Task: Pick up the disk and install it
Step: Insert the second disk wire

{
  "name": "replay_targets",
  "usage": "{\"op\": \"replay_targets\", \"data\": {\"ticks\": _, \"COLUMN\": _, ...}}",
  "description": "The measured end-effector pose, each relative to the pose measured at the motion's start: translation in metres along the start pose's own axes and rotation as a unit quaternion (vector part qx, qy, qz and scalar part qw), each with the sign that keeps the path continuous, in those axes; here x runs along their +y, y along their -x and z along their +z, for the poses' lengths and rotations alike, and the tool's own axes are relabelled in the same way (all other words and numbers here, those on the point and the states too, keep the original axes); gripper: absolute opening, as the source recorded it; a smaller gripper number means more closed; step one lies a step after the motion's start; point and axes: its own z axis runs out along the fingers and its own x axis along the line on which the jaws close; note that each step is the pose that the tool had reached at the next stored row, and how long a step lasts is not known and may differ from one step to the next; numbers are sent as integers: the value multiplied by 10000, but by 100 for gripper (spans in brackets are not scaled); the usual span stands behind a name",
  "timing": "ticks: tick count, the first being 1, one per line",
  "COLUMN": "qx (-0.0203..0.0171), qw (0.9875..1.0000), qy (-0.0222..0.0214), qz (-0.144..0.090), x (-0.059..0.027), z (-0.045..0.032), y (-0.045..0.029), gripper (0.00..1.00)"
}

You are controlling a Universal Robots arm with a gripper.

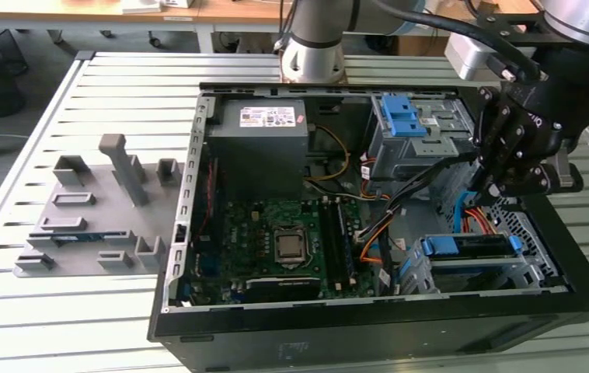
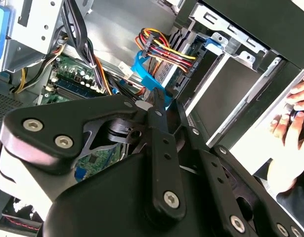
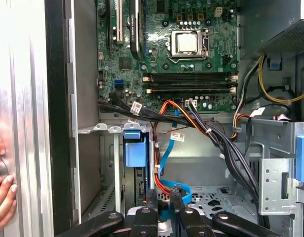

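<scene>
**Inspector:** Gripper (image 1: 496,189) first. It hangs inside the open computer case (image 1: 378,330), on the exterior view's right, above the orange and blue cables (image 3: 166,148). It is slightly open. Nothing shows in its grasp.

**Clerk:** And the disk?

**Inspector:** The disk (image 1: 471,247) lies in the lower drive bay (image 1: 458,273), at the near right corner of the case in the exterior view. Its blue carrier faces up, and its blue handle end points left towards the motherboard (image 1: 273,233). It sits just below and nearer than the gripper, and the two are apart.

**Clerk:** Which step is in hand, then?

**Inspector:** In my judgement, the last one. The pick-up appears done and the disk is already in its bay. Whether the carrier is fully latched cannot be confirmed from these views.

**Clerk:** What would a further move call for?

**Inspector:** Care with clearance. The arm would have to keep clear of the loose cables beside the bay and avoid dragging them. Any press on the carrier would have to go straight along the bay rails, or the carrier may jam.

**Clerk:** Other observations?

**Inspector:** A person's hand (image 3: 1,182) rests on the slatted table (image 1: 118,101) outside the case wall, well apart from the gripper.
</scene>
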Motion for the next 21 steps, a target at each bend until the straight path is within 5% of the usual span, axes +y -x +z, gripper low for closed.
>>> {"op": "replay_targets", "data": {"ticks": 8, "qx": -2, "qw": 10000, "qy": 0, "qz": 0, "x": 1, "z": 36, "y": 3, "gripper": 16}}
{"op": "replay_targets", "data": {"ticks": 10, "qx": -37, "qw": 10000, "qy": 2, "qz": 1, "x": 2, "z": 38, "y": 2, "gripper": 16}}
{"op": "replay_targets", "data": {"ticks": 13, "qx": -145, "qw": 9999, "qy": 6, "qz": 5, "x": 2, "z": 45, "y": 2, "gripper": 16}}
{"op": "replay_targets", "data": {"ticks": 21, "qx": -151, "qw": 9999, "qy": 6, "qz": 5, "x": 4, "z": 158, "y": -34, "gripper": 16}}
